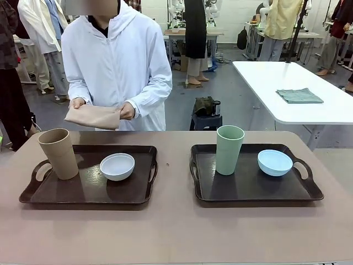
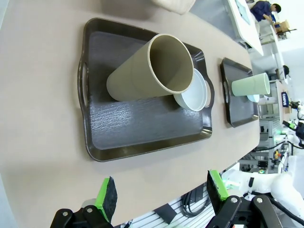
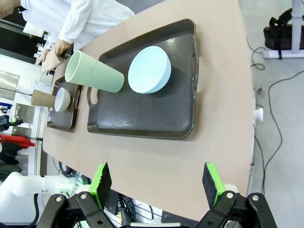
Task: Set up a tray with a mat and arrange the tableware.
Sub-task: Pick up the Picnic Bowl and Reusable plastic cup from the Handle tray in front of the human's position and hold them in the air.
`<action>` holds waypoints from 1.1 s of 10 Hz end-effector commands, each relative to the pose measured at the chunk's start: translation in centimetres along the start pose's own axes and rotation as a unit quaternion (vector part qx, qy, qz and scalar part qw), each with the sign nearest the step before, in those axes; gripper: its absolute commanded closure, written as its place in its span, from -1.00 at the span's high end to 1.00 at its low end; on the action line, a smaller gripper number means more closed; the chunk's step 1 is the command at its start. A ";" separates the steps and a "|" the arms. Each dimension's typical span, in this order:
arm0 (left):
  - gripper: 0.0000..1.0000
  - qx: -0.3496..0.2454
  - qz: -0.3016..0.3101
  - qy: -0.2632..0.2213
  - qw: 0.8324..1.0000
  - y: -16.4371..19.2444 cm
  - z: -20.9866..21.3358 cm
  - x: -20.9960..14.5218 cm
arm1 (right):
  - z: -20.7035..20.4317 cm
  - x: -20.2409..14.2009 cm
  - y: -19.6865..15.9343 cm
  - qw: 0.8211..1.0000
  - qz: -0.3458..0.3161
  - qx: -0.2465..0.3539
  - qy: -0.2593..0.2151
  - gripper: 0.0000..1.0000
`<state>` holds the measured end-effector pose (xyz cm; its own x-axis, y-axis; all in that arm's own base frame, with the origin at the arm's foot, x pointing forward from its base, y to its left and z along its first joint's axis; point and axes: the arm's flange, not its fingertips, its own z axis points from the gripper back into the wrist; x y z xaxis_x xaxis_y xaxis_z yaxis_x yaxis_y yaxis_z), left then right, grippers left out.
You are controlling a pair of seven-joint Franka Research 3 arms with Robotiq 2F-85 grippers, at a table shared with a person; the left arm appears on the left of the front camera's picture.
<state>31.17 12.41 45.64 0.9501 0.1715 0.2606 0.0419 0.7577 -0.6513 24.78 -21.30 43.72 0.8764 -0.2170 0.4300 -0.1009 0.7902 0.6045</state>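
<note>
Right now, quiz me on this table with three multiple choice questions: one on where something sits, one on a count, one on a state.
1. The pale green cup stands: A in the left tray; B on the bare table; C in the right tray.
2. Bowls in the trays: A one; B two; C three.
3. The left gripper and right gripper are: A open and empty; B shut and empty; C shut on cups.
Answers: 1 C, it shares that tray with the light blue bowl. 2 B, that one plus the white bowl. 3 A, their jaws stand wide apart with nothing between.
</note>
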 end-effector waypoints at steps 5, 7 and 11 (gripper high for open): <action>1.00 -0.011 -0.007 -0.004 1.000 0.0 0.2 -0.2 | 0.0 0.1 -0.1 1.000 0.003 0.012 -0.005 1.00; 1.00 -0.011 -0.007 -0.004 1.000 0.0 0.2 -0.2 | 0.0 0.1 -0.1 1.000 0.003 0.012 -0.005 1.00; 1.00 -0.011 -0.007 -0.004 1.000 0.0 0.2 -0.2 | 0.0 0.1 -0.1 1.000 0.003 0.012 -0.005 1.00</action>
<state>31.16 12.41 45.64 0.9502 0.1715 0.2602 0.0417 0.7575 -0.6515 24.78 -21.30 43.72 0.8764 -0.2170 0.4300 -0.1009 0.7902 0.6045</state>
